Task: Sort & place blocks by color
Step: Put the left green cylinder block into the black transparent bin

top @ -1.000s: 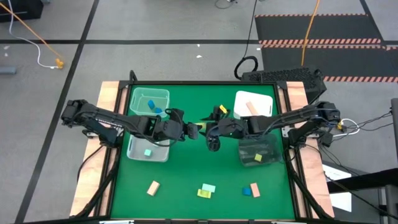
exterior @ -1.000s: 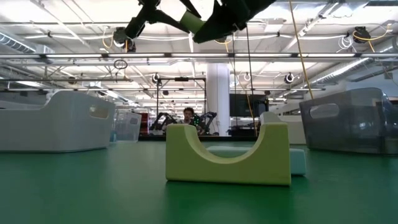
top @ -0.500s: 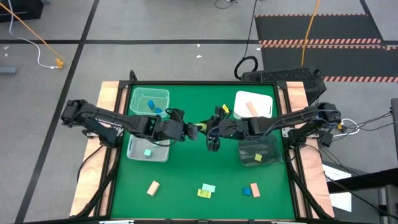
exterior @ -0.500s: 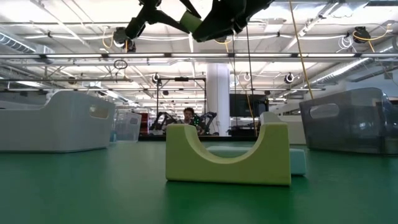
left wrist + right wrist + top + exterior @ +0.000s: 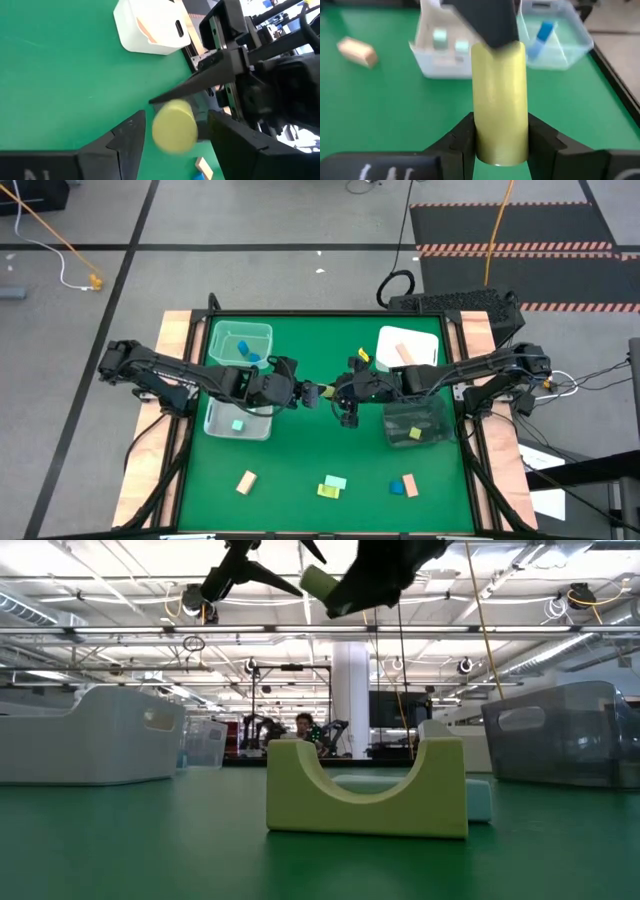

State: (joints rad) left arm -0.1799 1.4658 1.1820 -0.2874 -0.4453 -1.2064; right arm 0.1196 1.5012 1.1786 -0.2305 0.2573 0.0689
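Cylinder (image 5: 500, 102), yellow-green, sits pinched in the right hand (image 5: 337, 392), long axis pointing toward the spread left hand (image 5: 305, 393) just beside.

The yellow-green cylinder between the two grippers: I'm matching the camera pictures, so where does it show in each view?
High view: cylinder at table centre, between both grippers.
Low view: top centre, in the air.
Left wrist view: lower centre, end-on.
Right wrist view: centre, between the right gripper fingers.
Shared landmark: white tray.
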